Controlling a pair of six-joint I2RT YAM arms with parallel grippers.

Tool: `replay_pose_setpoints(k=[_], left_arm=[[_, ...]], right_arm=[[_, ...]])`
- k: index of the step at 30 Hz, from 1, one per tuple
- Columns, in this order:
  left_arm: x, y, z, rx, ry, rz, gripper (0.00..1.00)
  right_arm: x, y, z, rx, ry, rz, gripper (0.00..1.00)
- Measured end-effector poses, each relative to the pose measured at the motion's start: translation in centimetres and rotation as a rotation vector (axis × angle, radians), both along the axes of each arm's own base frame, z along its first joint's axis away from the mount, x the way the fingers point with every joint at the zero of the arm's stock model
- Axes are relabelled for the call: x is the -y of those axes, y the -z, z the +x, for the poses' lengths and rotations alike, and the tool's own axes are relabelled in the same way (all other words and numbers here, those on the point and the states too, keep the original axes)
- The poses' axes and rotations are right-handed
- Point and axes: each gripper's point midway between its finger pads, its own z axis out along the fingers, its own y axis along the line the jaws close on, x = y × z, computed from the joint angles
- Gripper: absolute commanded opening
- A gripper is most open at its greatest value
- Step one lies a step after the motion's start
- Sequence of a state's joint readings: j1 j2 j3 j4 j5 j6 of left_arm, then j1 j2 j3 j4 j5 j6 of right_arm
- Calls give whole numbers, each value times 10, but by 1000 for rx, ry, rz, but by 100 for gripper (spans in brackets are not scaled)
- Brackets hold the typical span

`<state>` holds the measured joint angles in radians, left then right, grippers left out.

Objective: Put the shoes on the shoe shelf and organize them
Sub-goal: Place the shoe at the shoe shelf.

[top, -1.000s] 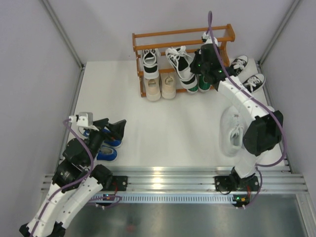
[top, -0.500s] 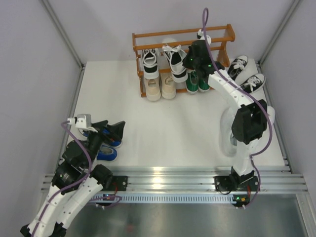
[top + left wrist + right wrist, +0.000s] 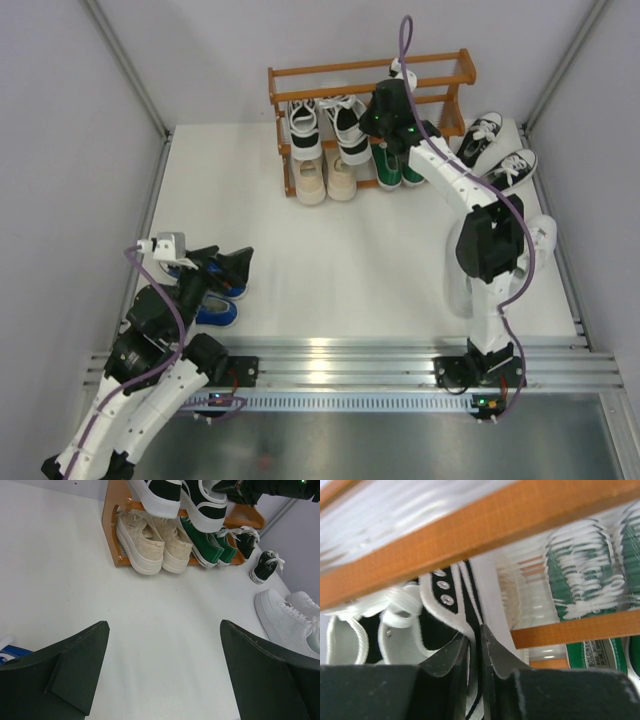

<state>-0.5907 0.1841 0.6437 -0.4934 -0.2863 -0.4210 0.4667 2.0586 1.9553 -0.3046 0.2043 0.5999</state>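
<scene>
One black sneaker (image 3: pixel 347 128) lies front-to-back on the middle tier of the shoe shelf (image 3: pixel 330 70), its collar pinched in the nearly closed right claw (image 3: pixel 474 634). The left claw (image 3: pixel 162 625) gapes wide, empty, well away.

I take the white table (image 3: pixel 330 250) as reference. Plain pale grey walls close it in behind (image 3: pixel 300 35), left (image 3: pixel 60 150) and right (image 3: pixel 610 150). Slanting aluminium posts rise from its far left (image 3: pixel 125 65) and far right (image 3: pixel 565 65) corners. A ribbed aluminium rail (image 3: pixel 340 362) runs along its near edge, with glare on it. Below that I see a dull metal sheet (image 3: pixel 400 445).
</scene>
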Motion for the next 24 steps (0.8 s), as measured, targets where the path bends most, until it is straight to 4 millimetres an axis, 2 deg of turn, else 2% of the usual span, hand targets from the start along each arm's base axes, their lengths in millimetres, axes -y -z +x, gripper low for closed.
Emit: replay_pose_setpoints(k=[7, 12, 14, 16, 20, 22, 24], left_arm=[[0, -1, -1, 3, 0, -7, 97], [0, -1, -1, 4, 1, -9, 97], [-1, -2, -2, 9, 1, -14, 97], [-1, -3, -3, 12, 5, -17, 97], [-1, -5, -5, 19, 10, -22, 97], [0, -5, -5, 19, 14, -22, 97], [1, -5, -6, 20, 20, -23, 97]], right_arm=[[-10, -27, 8, 71, -21, 53, 32], [-20, -28, 5, 83, -77, 78, 43], [-23, -18, -3, 70, -122, 66, 46], [-22, -20, -10, 81, -146, 55, 48], [-17, -30, -37, 112, -230, 5, 56], [-12, -42, -53, 147, -277, -29, 65], [-10, -57, -66, 198, -335, -71, 79]])
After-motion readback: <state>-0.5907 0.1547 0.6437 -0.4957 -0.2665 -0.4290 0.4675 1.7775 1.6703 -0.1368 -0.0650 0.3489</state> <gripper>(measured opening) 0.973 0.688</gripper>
